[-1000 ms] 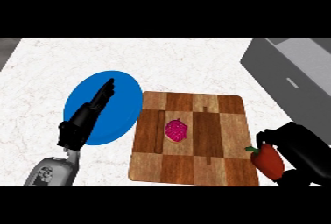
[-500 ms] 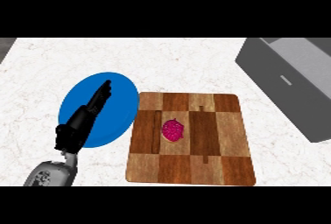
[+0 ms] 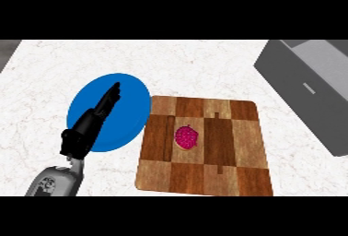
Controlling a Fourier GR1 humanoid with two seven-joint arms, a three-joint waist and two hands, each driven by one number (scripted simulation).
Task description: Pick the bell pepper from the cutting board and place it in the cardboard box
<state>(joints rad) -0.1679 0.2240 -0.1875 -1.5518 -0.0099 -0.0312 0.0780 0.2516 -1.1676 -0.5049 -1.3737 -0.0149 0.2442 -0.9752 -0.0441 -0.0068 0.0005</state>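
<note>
**Worktop stock, left to right: pepper and right hand not on view**

1. Left hand [image 3: 85, 133]. Left of the board, lying over the plate. Fingers straight and together, pointing away from the robot, holding nothing. At rest.
2. Plate [image 3: 129, 92]. Blue, round, just left of the board, its right rim at the board's left edge. Partly covered by the left hand.
3. Board [image 3: 231, 170]. Wooden, chequered in light and dark strips, flat on the white worktop [image 3: 204, 64]. Landmark for all entries.
4. Berry [image 3: 187, 137]. Pink-red, small, near the board's middle, a little to the left. Not the task's thing.
5. Pepper. Not seen on the board or anywhere else in view, so its place cannot be told.
6. Box [image 3: 306, 87]. Grey, right of the board and beyond it, well apart, top open, cut off by the view's right edge.
7. Right hand. Out of view, so its state cannot be told.

Handling note (judgement): with the board bare of the pepper, the step in hand is probably the carry to the box. To do it well:
- Come in high over the box's near wall, from the board side.
- Centre over the opening.
- Lower inside the walls before the fingers part.
- Leave the berry alone and keep the left hand parked.
</note>
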